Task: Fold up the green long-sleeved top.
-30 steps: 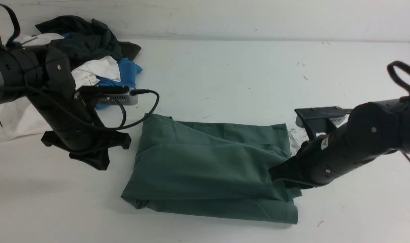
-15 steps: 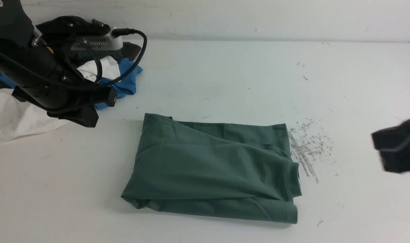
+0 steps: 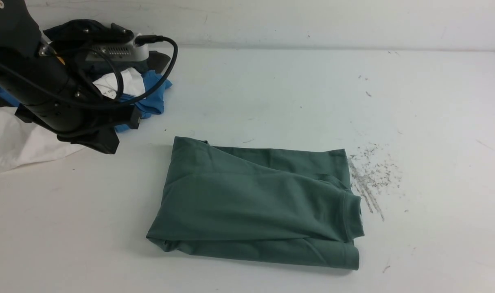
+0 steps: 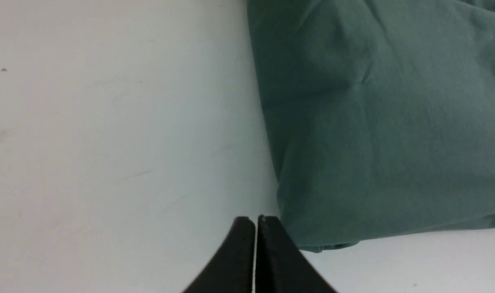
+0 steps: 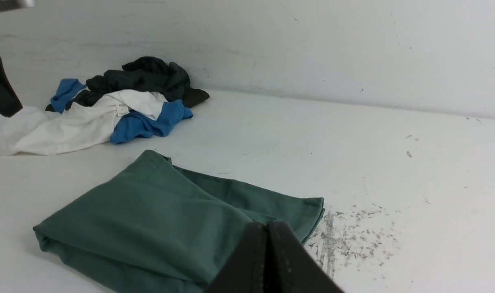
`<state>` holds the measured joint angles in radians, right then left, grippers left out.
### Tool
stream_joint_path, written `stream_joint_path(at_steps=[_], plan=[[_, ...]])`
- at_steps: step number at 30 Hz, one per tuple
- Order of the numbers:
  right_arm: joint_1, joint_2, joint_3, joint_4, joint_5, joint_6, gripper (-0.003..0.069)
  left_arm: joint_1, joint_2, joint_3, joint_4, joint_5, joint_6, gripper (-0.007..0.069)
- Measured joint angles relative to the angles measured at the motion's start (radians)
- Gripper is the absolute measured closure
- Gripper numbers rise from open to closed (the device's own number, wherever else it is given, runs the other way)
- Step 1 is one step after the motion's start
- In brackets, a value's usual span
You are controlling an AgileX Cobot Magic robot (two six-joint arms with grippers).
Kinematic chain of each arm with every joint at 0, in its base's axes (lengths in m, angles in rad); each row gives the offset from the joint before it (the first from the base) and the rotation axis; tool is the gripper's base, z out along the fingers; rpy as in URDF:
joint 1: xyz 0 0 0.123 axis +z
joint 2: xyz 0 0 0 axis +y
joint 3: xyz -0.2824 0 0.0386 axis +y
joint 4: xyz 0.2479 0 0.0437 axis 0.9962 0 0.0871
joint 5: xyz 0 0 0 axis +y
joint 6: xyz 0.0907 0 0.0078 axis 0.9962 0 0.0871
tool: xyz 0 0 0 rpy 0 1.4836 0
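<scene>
White table [image 3: 272,89] holds the green long-sleeved top [image 3: 255,203] folded compact; both my grippers [image 4: 255,221] [image 5: 268,228] pressed together, empty, fold looks finished.

Folded green long-sleeved top [image 5: 150,219] on white table [image 5: 394,162], closed right gripper [image 5: 268,228] raised off to its right, clothes pile [image 5: 109,106] beyond.

Bright, even overhead light, soft shadows, faint grain, sharp focus throughout.
</scene>
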<state>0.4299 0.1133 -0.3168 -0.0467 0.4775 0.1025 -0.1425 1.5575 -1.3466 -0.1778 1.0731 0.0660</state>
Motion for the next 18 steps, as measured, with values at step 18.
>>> stream_joint_path(at_steps=[18], plan=[[0.000, -0.003, 0.018, 0.000, 0.025, 0.000, 0.0673, 0.000, 0.000, 0.000, 0.000, 0.026, 0.005, 0.0629]])
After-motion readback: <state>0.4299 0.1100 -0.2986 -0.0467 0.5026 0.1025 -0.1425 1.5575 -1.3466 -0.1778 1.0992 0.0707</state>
